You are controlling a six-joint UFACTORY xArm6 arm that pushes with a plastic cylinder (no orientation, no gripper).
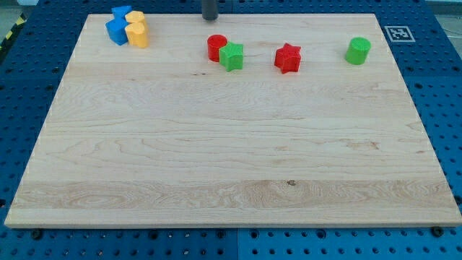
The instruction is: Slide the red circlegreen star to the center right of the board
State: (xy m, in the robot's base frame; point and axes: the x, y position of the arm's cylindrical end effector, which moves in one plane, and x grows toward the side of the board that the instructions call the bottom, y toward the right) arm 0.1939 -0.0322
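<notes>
The red circle [216,47] and the green star [232,56] are seen touching near the view's top centre of the pale, grained wooden board [231,159]. My tip [209,18], a bare dark rod with nothing to open and nothing held, is found just above the red circle, apart from it. To the right are placed a red star [288,58] and a green cylinder [357,50]; blue blocks [118,25] and yellow blocks [136,30] are clustered at the top left.

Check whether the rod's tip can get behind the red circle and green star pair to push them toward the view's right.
Probably yes. My tip sits above the red circle, which touches the green star; the board to their left is bare. The red star lies in the rightward path.
</notes>
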